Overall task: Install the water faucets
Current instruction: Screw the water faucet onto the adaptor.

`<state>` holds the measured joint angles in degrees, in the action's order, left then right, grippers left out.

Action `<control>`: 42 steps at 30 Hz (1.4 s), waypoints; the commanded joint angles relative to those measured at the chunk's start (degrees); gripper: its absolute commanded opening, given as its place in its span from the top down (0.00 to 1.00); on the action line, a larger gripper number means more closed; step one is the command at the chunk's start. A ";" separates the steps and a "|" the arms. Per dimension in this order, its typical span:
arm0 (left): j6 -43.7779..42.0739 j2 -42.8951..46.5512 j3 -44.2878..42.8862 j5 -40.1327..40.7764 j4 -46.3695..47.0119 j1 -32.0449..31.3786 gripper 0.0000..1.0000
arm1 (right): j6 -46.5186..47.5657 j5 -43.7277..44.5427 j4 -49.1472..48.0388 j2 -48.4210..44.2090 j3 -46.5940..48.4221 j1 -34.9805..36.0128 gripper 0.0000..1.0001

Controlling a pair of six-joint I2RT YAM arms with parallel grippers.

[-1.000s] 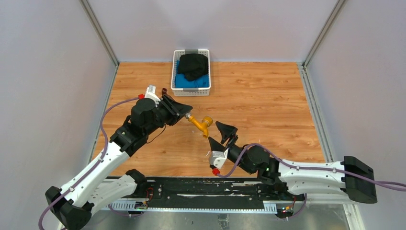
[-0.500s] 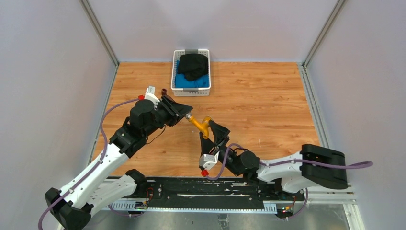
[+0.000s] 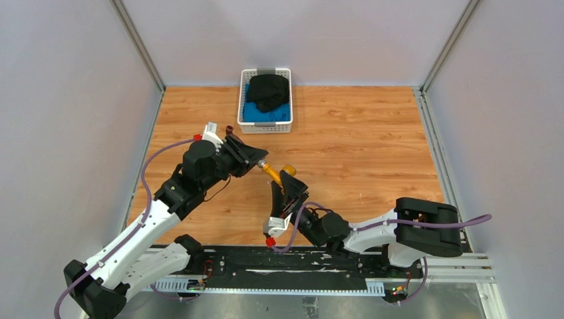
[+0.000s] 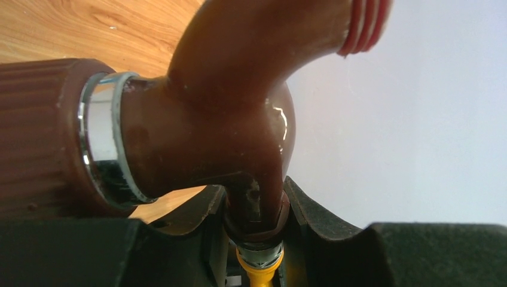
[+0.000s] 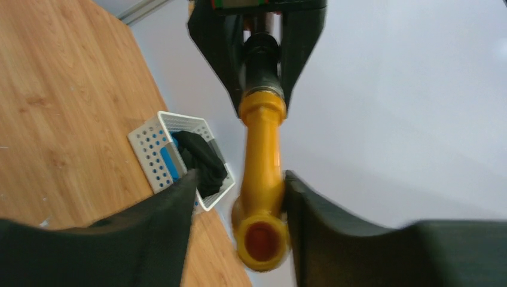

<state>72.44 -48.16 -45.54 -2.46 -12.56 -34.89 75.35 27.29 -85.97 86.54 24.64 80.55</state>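
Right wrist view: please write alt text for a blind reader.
A brass-yellow metal faucet hangs between the right gripper's open black jaws. Above, the left gripper clamps the dark reddish-brown faucet joined to it. Behind: a wooden table and a white perforated basket of dark and blue cloth.

Faucets and bench: finishes.
Brown faucet (image 4: 239,119) glossy, chrome-bright ring (image 4: 98,137); yellow faucet (image 5: 261,173) smooth, satin sheen. Bench (image 3: 372,133) wood-grain, slight gloss. Basket (image 3: 265,127) white perforated plastic; matt black cloth (image 3: 269,92) inside.
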 commanded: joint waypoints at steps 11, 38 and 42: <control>0.89 1.63 2.41 -1.65 8.51 0.16 1.00 | -19.18 3.48 -5.20 -3.32 2.56 0.75 1.00; -8.88 7.68 22.40 2.22 56.48 0.06 1.00 | -152.46 -53.00 34.24 -21.59 12.24 -31.96 1.00; -9.02 8.83 22.64 2.27 55.34 0.06 1.00 | -170.91 -55.75 16.19 -12.60 9.88 -32.29 1.00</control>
<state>68.25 -41.01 -22.79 0.16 36.67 -34.94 -66.65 -21.65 -47.86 68.18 35.79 49.32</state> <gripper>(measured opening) 0.372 0.293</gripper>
